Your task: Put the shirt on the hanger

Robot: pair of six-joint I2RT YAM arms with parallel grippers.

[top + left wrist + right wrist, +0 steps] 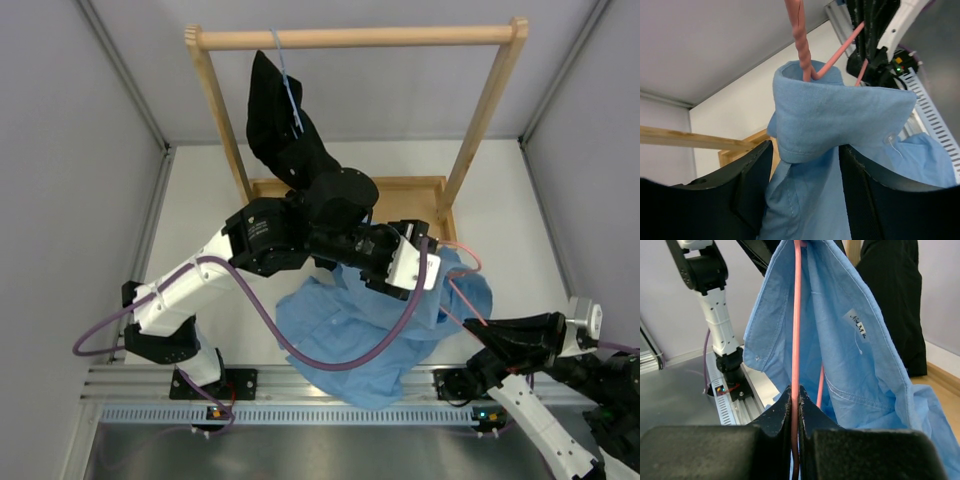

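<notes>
Now, shirt (840,120) collar between the spread left fingers (752,190), right fingers (777,415) tight on the pink hanger (796,340) wire.

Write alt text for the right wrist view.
The right gripper is shut on the pink hanger, whose wire runs up inside the light blue shirt. A black shirt hangs behind at right; the left arm stands at left.
</notes>
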